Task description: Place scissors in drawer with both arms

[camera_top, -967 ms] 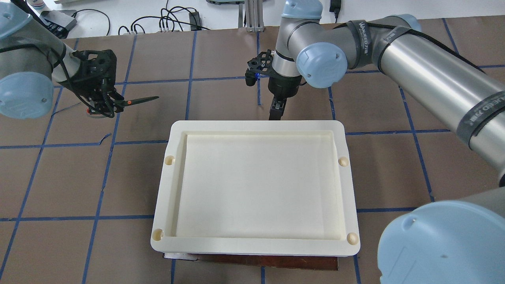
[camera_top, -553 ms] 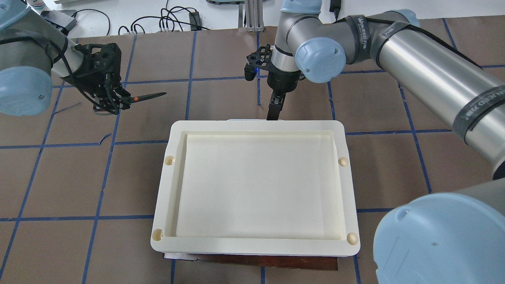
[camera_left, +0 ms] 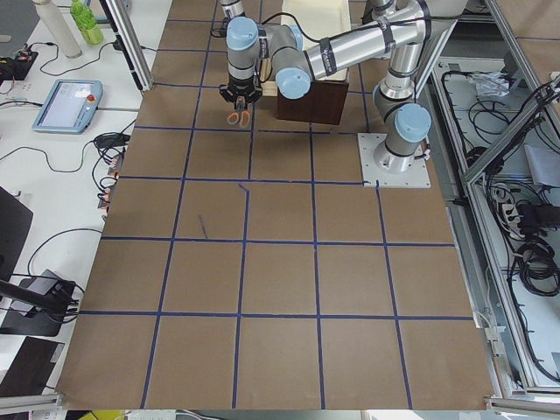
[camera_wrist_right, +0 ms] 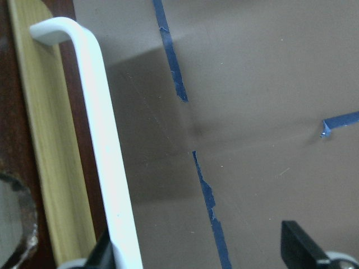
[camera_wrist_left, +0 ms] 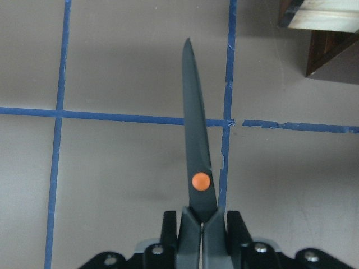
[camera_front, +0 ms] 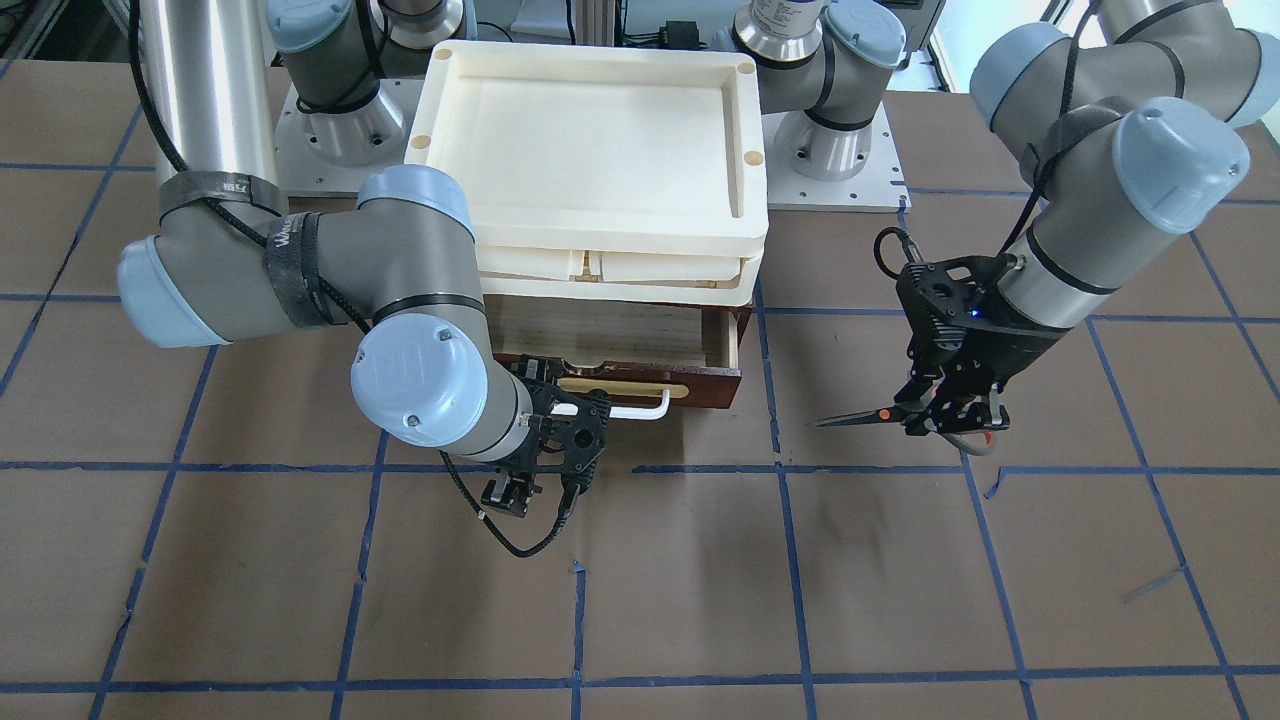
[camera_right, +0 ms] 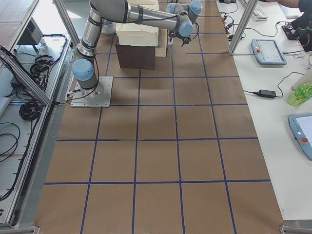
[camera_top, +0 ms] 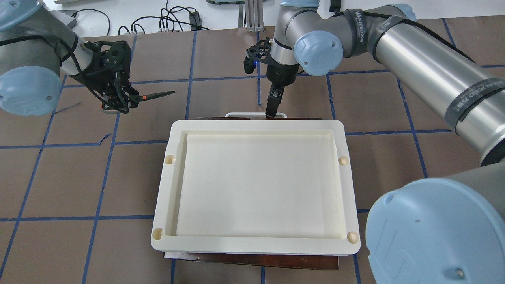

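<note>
My left gripper (camera_top: 119, 101) is shut on the handles of the scissors (camera_top: 153, 96) and holds them above the table, left of the drawer. Their dark blades point towards the drawer. In the left wrist view the scissors (camera_wrist_left: 196, 151) are closed, with the orange pivot dot showing. The dark brown drawer (camera_front: 705, 383) is pulled partly out, showing its pale wood inside. My right gripper (camera_front: 558, 412) is at the white bar handle (camera_front: 640, 408). In the right wrist view its fingers (camera_wrist_right: 303, 246) stand wide apart, with the handle (camera_wrist_right: 106, 157) against one finger.
Cream plastic trays (camera_top: 165, 185) are stacked on top of the drawer's cabinet and hide most of the drawer from above. The brown table has blue tape lines. Cables lie beyond the table's far edge (camera_top: 173, 19).
The right gripper has moved away from the robot, and the drawer front and white handle have come out from under the tray. The left gripper has carried the scissors farther and towards the middle.
</note>
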Controlling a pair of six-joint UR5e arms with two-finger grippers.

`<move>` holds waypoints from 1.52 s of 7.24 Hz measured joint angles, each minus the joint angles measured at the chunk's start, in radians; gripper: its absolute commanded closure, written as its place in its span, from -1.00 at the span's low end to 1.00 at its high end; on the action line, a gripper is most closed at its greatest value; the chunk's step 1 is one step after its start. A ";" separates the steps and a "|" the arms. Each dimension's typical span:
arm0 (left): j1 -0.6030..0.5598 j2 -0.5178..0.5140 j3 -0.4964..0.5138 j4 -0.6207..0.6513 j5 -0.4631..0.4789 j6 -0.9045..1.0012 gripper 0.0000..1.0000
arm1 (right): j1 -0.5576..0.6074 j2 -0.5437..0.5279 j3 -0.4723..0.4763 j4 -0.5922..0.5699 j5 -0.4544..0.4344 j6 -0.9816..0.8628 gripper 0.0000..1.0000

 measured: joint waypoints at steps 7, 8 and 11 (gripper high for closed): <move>-0.056 0.030 0.003 -0.020 -0.007 -0.054 0.74 | -0.010 0.061 -0.081 0.001 0.000 0.001 -1.00; -0.060 0.032 0.004 -0.026 -0.015 -0.056 0.74 | -0.011 0.070 -0.095 0.002 0.000 0.003 -1.00; -0.062 0.033 0.007 -0.030 -0.022 -0.057 0.74 | -0.016 0.091 -0.142 0.009 0.000 0.006 -1.00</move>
